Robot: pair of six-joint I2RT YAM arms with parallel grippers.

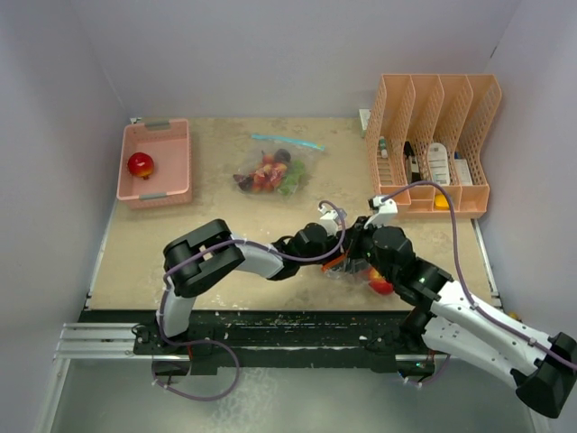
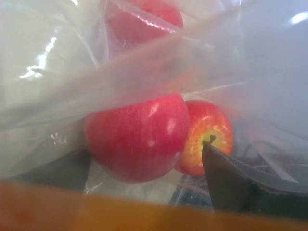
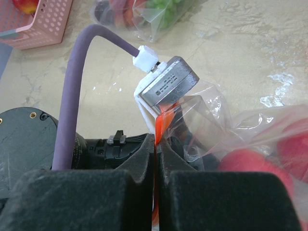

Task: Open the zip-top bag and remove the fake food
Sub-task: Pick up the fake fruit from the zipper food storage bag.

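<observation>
The right pincer (image 3: 157,150) is closed tight on the bag (image 3: 211,120), with a thin orange strip at the bag's edge caught between its pads. The left pincer (image 1: 335,254) meets it at the same bag; it is wide open. Three red apples (image 2: 137,139) lie inside the clear film. The bag rests on the surface (image 1: 225,225), well right of the basket (image 1: 183,162) and nearer than it. A fourth apple (image 1: 140,164) sits in that basket.

Black-white arms (image 1: 261,262), purple cables (image 3: 71,106), black right hand (image 3: 156,150)
</observation>
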